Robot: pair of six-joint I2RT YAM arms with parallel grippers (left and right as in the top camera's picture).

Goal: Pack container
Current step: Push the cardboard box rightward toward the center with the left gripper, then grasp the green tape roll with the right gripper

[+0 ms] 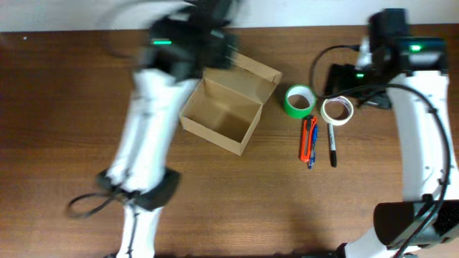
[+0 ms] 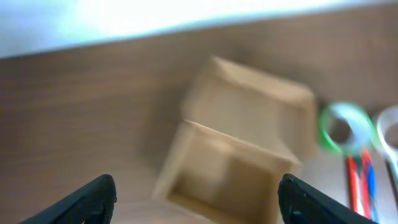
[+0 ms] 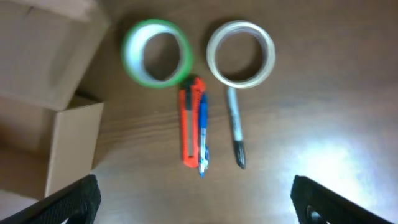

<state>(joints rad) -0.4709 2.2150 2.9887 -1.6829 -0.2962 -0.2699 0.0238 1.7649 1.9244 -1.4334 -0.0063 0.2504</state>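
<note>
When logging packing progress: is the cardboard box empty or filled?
Empty. The open cardboard box shows only bare floor; green tape, clear tape, cutter, marker lie outside.

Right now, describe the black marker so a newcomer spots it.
In the overhead view, start at the open cardboard box mid-table and go right, past the green tape roll to the whitish roll. The marker lies below that roll: thin and pale grey with a black cap, unlike the orange knife and blue pen paired beside it.

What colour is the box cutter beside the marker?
Orange. The box cutter shows best in the right wrist view.
</note>
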